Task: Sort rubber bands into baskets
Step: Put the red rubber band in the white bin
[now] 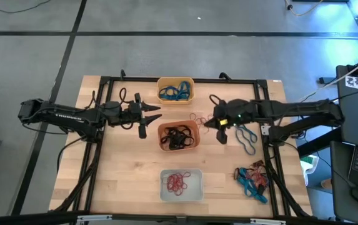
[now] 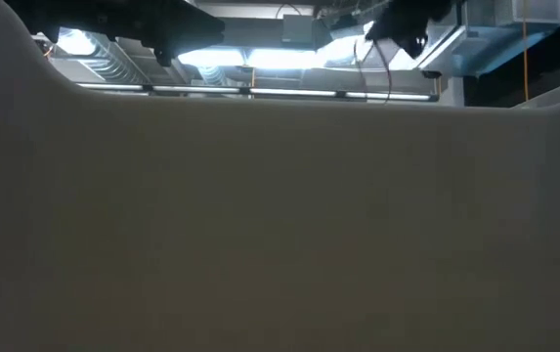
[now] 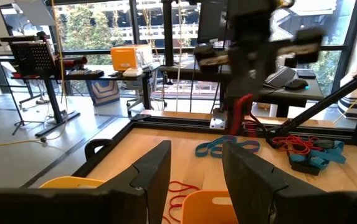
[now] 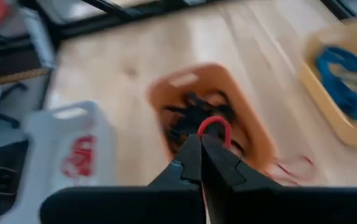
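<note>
Three baskets stand in a column mid-table. The yellow one (image 1: pixel 175 90) at the far side holds blue bands, the red-orange one (image 1: pixel 179 136) holds black bands, and the whitish one (image 1: pixel 180 185) at the near side holds red bands. My right gripper (image 1: pixel 208 125) hangs just right of the red-orange basket (image 4: pixel 215 118) and is shut on a red rubber band (image 4: pixel 214 124). My left gripper (image 1: pixel 149 119) is open and empty just left of that basket; its fingers (image 3: pixel 159 171) show spread apart in the left wrist view. My right gripper pinches the red band between its two shut fingertips (image 4: pixel 194 152). A small loop of the band (image 4: pixel 215 121) sticks out past the tips. The fingers slant down toward the table's left side. The band is lifted clear of the table, above the basket's right rim.
Loose red bands (image 1: pixel 197 117) lie on the table at the far right corner of the red-orange basket. Blue bands (image 1: pixel 247 139) lie to the right. A mixed pile of bands (image 1: pixel 252 178) sits at the near right. A black frame (image 1: pixel 185 80) borders the table. The low view is blocked by a pale wall (image 2: pixel 280 225).
</note>
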Robot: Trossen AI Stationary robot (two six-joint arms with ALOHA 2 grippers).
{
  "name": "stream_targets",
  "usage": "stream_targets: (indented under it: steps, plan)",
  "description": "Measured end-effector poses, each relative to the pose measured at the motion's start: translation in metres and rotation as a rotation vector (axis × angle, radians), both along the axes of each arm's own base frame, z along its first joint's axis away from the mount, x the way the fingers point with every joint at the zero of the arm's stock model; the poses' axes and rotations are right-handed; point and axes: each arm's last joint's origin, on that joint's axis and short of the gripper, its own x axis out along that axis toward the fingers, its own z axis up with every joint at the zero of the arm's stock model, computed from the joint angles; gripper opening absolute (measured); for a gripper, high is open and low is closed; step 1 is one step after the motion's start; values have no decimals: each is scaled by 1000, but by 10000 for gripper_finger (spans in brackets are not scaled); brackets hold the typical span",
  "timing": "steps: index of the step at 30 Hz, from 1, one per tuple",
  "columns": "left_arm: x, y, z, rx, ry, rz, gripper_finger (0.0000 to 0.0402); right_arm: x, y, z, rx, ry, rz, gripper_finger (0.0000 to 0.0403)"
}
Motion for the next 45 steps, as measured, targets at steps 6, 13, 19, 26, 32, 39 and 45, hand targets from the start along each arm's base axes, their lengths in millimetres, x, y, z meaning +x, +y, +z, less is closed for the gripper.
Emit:
stream_targets:
  steps: [6,13,19,26,32,39,45]
  plan:
    - [0,0,0,0,-1,0,141,3,35,13,13,-137,139,3]
    - [0,0,0,0,-1,0,141,-1,69,21,38,-228,269,3]
    - [0,0,0,-1,-2,0,141,0,92,19,51,-259,351,3]
    - [0,0,0,-1,-5,0,141,24,118,-3,75,-249,480,3]
    - [0,0,0,-1,-4,0,141,47,128,-36,71,-157,501,3]
    - [0,0,0,-1,-3,0,141,66,137,-73,55,-51,503,3]
    - [0,0,0,0,-4,0,141,76,139,-97,15,17,451,3]
